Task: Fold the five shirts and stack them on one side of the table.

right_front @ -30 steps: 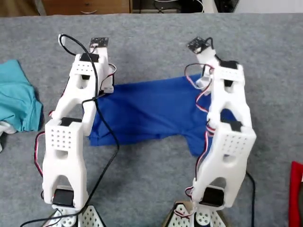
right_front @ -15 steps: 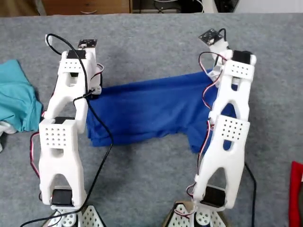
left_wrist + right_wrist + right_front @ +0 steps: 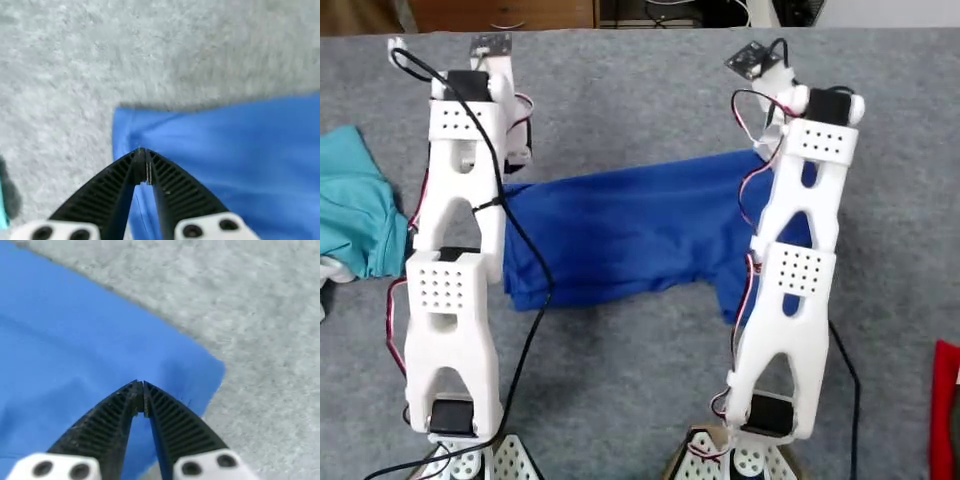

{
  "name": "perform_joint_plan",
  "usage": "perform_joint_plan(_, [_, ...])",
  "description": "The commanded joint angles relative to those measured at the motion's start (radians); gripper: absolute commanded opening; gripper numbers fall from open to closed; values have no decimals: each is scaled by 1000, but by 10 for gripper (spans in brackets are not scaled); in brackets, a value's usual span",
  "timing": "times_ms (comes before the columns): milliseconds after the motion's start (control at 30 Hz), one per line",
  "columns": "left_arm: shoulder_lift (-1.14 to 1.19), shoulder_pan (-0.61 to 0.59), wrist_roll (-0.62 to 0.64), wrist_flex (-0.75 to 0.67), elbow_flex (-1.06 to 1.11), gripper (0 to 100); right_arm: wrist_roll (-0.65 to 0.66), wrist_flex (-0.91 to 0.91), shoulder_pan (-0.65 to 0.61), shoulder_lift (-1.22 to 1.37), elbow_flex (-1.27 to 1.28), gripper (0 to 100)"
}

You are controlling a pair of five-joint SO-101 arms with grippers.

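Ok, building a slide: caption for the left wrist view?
Shut left tool over a corner of the blue shirt on the grey table.

Bright, soft light fell evenly from above — shadows were faint, the darkest a thin line along the blue shirt's (image 3: 225, 150) edge just ahead of the left gripper (image 3: 142, 167).

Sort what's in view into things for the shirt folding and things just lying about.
For the job:
blue shirt
teal shirt
red cloth, likely another shirt
left gripper and right gripper, both shut above the blue shirt
table

Lying about:
wooden cabinet behind the table
white scrap by the teal shirt, too little showing to tell
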Motion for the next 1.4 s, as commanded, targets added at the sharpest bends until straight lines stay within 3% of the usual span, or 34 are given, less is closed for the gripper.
perform_joint_plan(0, [-76, 57, -63, 18, 112, 20, 34, 21, 19, -133, -33, 7])
perform_joint_plan(233, [-369, 163, -72, -49, 508, 20, 124, 21, 71, -328, 268, 9])
perform_joint_plan(500, [-854, 178, -72, -362, 1181, 20, 272, 5, 71, -763, 843, 9])
perform_joint_plan(700, [-1124, 173, -54, -499, 1571, 20, 382, -164, 104, -1018, 1290, 7])
perform_joint_plan(1100, [-1213, 166, -5, -496, 1677, 20, 687, -433, 107, -1685, 2244, 12])
perform_joint_plan(1367, [-1213, 9, -2, -493, 1654, 20, 776, -597, 108, -1906, 2661, 202])
